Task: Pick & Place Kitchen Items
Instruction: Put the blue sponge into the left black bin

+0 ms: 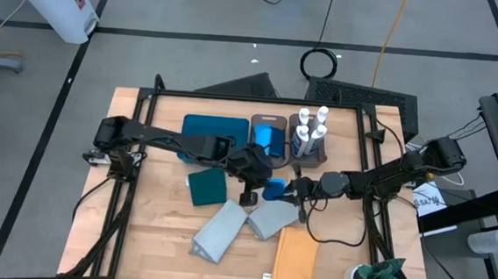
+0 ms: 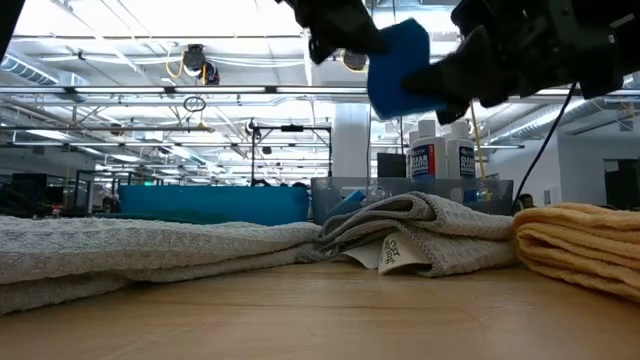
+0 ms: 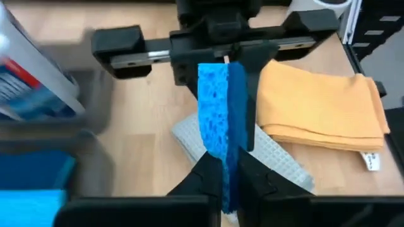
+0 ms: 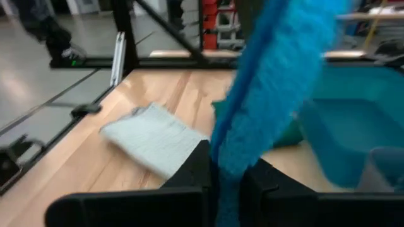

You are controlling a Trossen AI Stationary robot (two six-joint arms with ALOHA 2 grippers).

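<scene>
A: Wooden table (image 1: 154, 238) fills mid-frame; why do both arms meet at centre?

B: Likely a handover. Left gripper (image 3: 228, 183) and right gripper (image 4: 222, 173) each pinch the blue sponge (image 1: 273, 190), held aloft.

A: Anything in the way?

B: Grey cloths (image 1: 222, 230) below, mustard cloth (image 1: 296, 257) lower right, bottles (image 1: 309, 131) above; blur hides the contact.

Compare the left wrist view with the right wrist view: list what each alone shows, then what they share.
Left wrist only: the mustard cloth and a white bottle. Right wrist only: the teal tray and dark teal cloth. Both: the blue sponge, pinched edge-on between the left tool and right tool, above a pale grey cloth.
</scene>
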